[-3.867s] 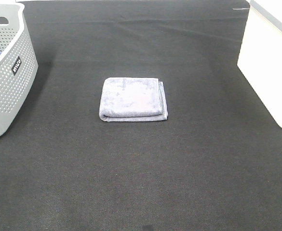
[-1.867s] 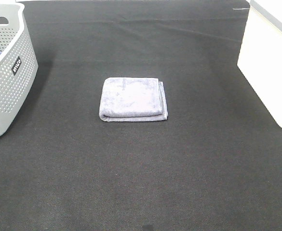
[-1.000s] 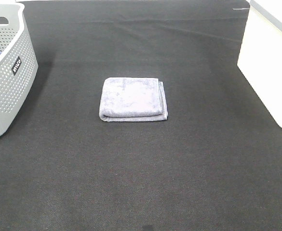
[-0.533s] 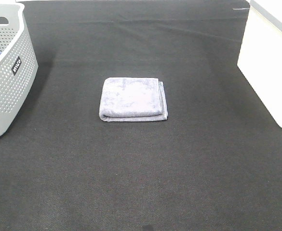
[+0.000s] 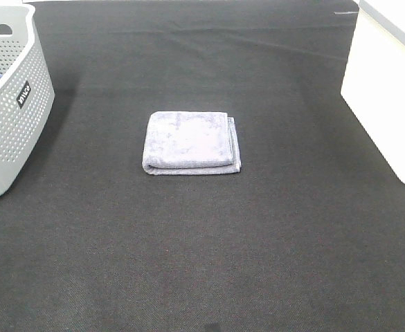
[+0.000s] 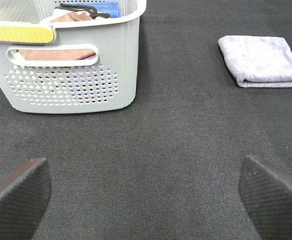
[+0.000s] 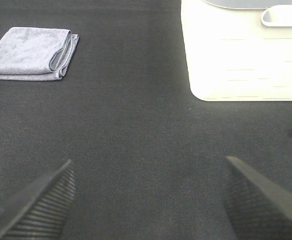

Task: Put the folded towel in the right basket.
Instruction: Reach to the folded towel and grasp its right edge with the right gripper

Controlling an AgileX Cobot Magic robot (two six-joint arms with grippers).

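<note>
Exterior high: folded towel (image 5: 192, 143) lies on the tabletop (image 5: 188, 263), well apart from the right basket (image 5: 385, 90). Left wrist: left fingers (image 6: 16, 195) spread apart, empty. Right wrist: right fingers (image 7: 36, 205) apart too; a shallow pinch may catch only the top layer, unfolding the towel.

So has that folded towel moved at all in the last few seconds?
No. The folded towel lies just where it was, at the same gaps from the grey basket and the white basket, its edges lined up the same.

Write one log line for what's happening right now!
towel: folded, ungrasped | right basket: apart from towel | left gripper: open | right gripper: open
</note>
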